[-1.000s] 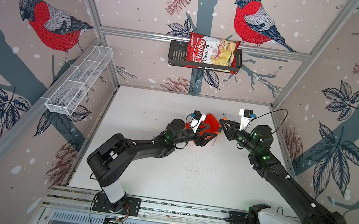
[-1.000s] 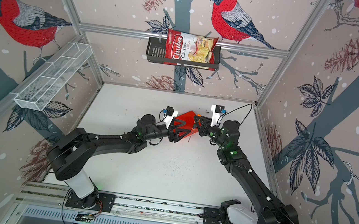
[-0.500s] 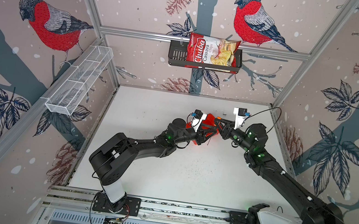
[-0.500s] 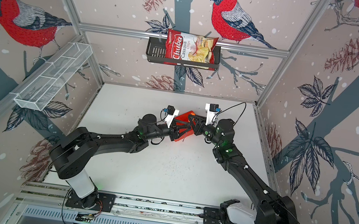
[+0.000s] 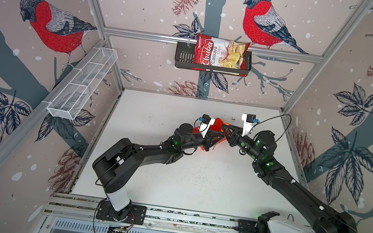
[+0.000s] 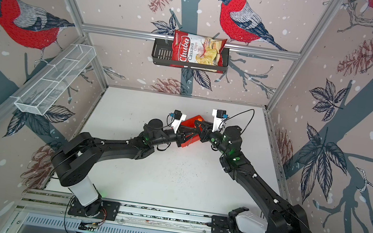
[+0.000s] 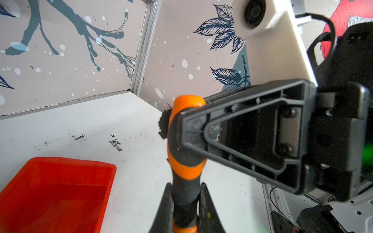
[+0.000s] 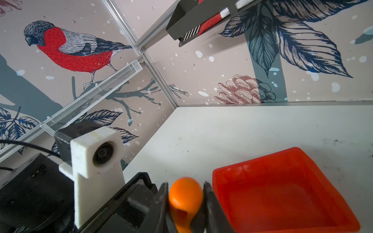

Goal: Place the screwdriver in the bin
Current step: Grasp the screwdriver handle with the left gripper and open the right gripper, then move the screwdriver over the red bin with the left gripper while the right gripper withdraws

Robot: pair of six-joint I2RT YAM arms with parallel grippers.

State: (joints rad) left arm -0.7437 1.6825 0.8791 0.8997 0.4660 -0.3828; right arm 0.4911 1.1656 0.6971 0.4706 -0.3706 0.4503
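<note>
While both arms reach inward, left claw (image 7: 185, 188) and right claw (image 8: 185, 187) clamp screwdriver (image 7: 186, 167), near bin (image 7: 66, 161).

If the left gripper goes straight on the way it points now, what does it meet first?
Probably the right gripper, clamped on the same screwdriver just ahead of the left gripper; depth is hard to judge.

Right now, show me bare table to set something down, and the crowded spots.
Bare: the table from the bin forward to the front rail, and the far corner by the left wall. Crowded: at the bin, where left gripper and right gripper both clamp the screwdriver.
</note>
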